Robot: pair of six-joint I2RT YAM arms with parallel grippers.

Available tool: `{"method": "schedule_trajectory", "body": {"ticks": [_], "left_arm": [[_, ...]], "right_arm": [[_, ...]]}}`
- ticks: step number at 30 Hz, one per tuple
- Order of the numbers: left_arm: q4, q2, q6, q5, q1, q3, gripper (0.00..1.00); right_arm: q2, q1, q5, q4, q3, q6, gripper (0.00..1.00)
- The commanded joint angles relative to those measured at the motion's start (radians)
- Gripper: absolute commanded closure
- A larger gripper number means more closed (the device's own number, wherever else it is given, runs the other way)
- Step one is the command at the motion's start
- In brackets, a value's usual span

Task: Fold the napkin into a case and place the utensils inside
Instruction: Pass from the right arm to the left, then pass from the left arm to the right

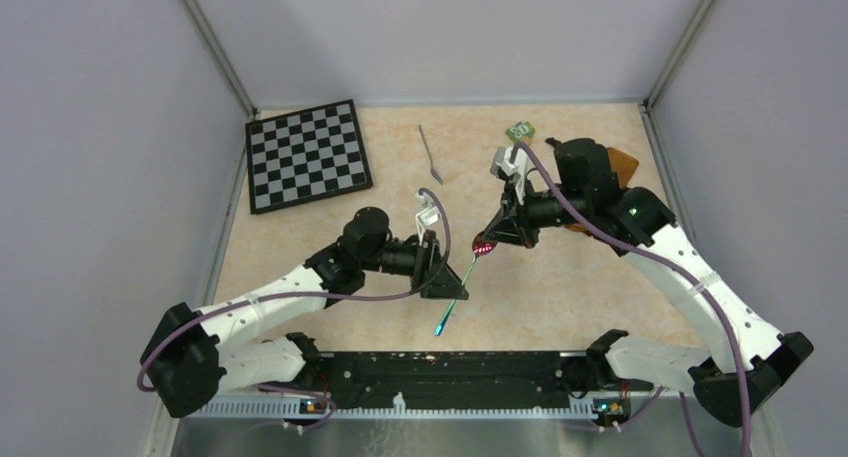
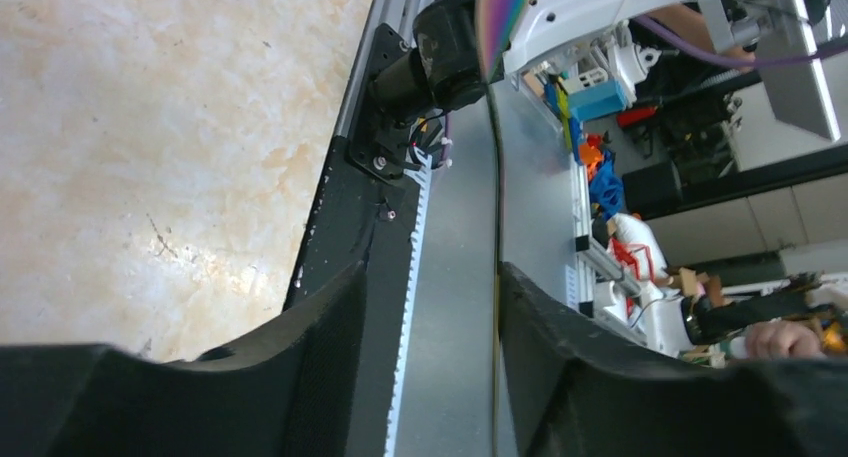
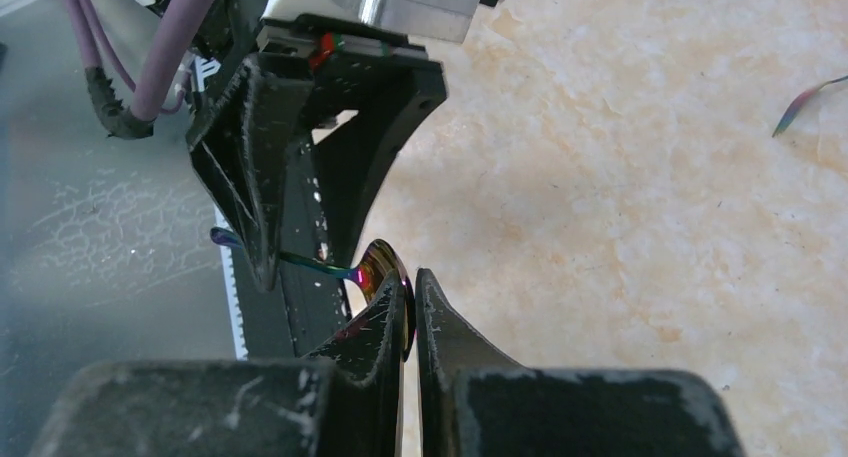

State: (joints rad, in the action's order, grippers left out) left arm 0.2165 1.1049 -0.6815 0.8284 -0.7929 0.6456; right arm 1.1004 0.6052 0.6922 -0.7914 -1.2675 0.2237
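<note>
The pale marbled table (image 1: 560, 297) lay under everything, and the black-and-white chessboard (image 1: 308, 155) sat flat at its far left, turned a little askew. The napkin (image 1: 624, 163) lay well to the right of the chessboard, on the far side of the table. Only shiny orange-brown parts of it showed on both sides of my right arm, so I could not tell how it was folded. My right gripper (image 1: 487, 244) hung to the right of the chessboard and nearer to me. Its fingers were nearly together, pinching the bowl of the spoon (image 1: 443, 319), which showed coppery with a rainbow sheen in the right wrist view. From there the thin handle ran down towards me, green fading to teal in the top view and purple-tinted at its end in the left wrist view. My left gripper (image 1: 447, 282) stood around the middle of that handle, also nearer to me than the chessboard and to its right. A clear gap showed between its fingers (image 2: 600, 377), and the handle ran edge-on close against one of them, so this gripper was parted rather than clamped. The fork (image 1: 431, 157) lay alone on the table just right of the chessboard, slim and grey in the top view, its tines towards me. The small green block (image 1: 519, 131) sat further right again, level with the chessboard's far edge, beside my right wrist.
</note>
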Motion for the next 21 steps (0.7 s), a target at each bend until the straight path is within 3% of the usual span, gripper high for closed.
{"method": "schedule_trajectory", "body": {"ticks": [1, 4, 5, 6, 8, 11, 15, 21], "left_arm": [[0.082, 0.017, -0.010, -0.050, -0.029, 0.007, 0.54], [0.073, 0.015, -0.003, -0.084, -0.029, 0.013, 0.90], [0.058, 0.004, 0.003, -0.115, -0.030, 0.018, 0.99], [0.056, -0.006, 0.009, -0.142, -0.030, 0.019, 1.00], [0.054, -0.028, 0.009, -0.188, -0.028, 0.019, 1.00], [0.021, -0.049, -0.014, -0.260, -0.026, 0.035, 1.00], [0.043, -0.064, -0.048, -0.294, -0.024, 0.040, 1.00], [0.103, -0.045, -0.101, -0.280, -0.017, 0.045, 1.00]], "right_arm": [[-0.014, 0.013, 0.020, 0.100, 0.021, -0.056, 1.00], [-0.010, 0.012, -0.026, 0.155, 0.050, -0.141, 1.00], [-0.007, 0.011, -0.065, 0.167, 0.059, -0.178, 0.91], [-0.005, 0.011, -0.108, 0.180, 0.069, -0.208, 0.75], [-0.015, -0.004, -0.121, 0.258, 0.107, -0.320, 0.53], [-0.052, -0.073, -0.046, 0.443, 0.193, -0.545, 0.38], [-0.077, -0.193, 0.065, 0.720, 0.316, -0.903, 0.44], [-0.112, -0.202, 0.083, 1.019, 0.460, -1.048, 0.67]]}}
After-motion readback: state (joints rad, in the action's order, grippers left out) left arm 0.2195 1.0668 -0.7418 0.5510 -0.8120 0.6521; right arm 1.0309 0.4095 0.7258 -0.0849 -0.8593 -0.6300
